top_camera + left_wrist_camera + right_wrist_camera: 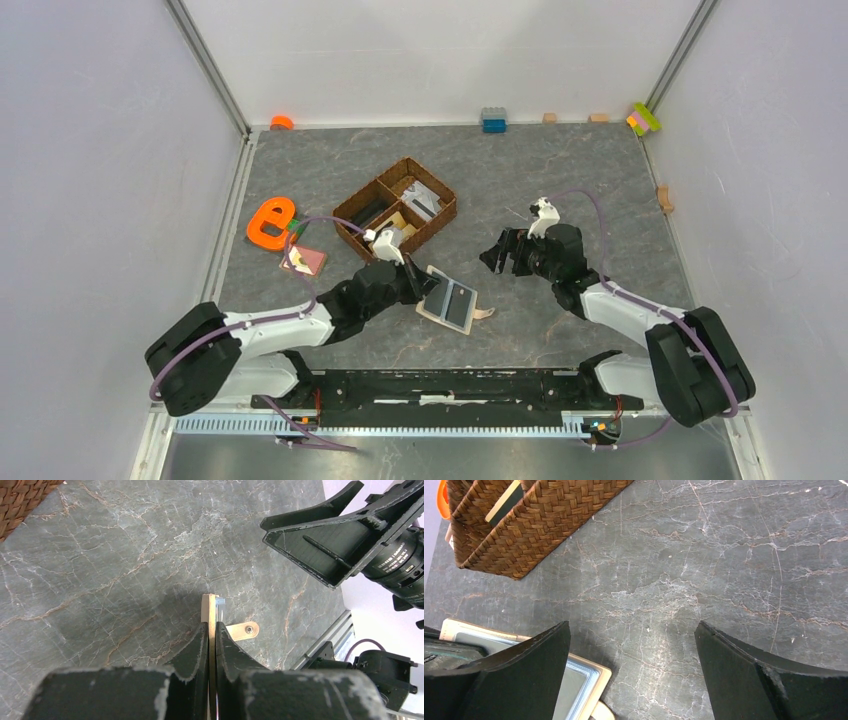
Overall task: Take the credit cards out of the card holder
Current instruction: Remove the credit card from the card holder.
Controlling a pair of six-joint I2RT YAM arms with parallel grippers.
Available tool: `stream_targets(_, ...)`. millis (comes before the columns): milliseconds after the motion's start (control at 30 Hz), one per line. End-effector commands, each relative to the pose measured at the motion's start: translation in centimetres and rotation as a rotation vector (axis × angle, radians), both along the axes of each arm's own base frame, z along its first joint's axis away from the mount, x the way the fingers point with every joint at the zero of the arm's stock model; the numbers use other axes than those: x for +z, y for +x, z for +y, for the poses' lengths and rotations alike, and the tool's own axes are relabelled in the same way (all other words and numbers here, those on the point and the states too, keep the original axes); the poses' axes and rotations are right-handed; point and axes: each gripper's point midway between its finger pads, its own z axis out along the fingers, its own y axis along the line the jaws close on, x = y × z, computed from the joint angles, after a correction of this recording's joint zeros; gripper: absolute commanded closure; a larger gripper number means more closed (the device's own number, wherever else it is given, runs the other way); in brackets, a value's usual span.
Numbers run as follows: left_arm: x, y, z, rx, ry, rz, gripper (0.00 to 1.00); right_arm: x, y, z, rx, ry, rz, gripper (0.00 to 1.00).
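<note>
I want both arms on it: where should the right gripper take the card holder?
Likely the card holder's free right edge, by the closing tab, approached from the right with the open right gripper. The left gripper is shut on the opposite edge, and it is a thin open panel, so only edges offer a pinch.

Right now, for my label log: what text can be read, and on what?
"e": shape of the orange toy, not print.
White print on the right wrist's black cylinder: too small to read.
No other text shows.
</note>
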Motion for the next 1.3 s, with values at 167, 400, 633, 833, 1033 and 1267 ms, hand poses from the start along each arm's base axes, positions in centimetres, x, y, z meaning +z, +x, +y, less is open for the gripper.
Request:
stream_targets(167,0.6,0.1,-0.6,-0.042,0.022,-0.135,0.98,3.3,-0.3,2.3,0.063,0.049,-0.090,0.03)
stream_targets(400,1.9,-0.4,-1.6,-0.059,0.020,-0.172,0.98,4.2,-4.0,5.5,0.142,0.181,-0.085,0.12)
stream_targets(633,1.1,-0.3,0.1,0.011,0.035,-0.159,0.98,2.4,-5.1,5.2,0.119,0.177,-0.108,0.18)
stream_targets(833,0.9,1.2,0.7,0.093,0.061,-0.208,0.98,3.3,-5.8,6.8,0.201,0.199,-0.146,0.23)
stream_targets(1033,0.9,2.6,-0.2,0.123,0.059,-0.240,0.98,4.2,-6.3,8.6,0.299,0.200,-0.171,0.34)
stream_targets(1267,0.4,2.9,-1.3,0.085,0.085,-0.289,0.98,3.9,-7.2,10.0,0.355,0.261,-0.153,0.38)
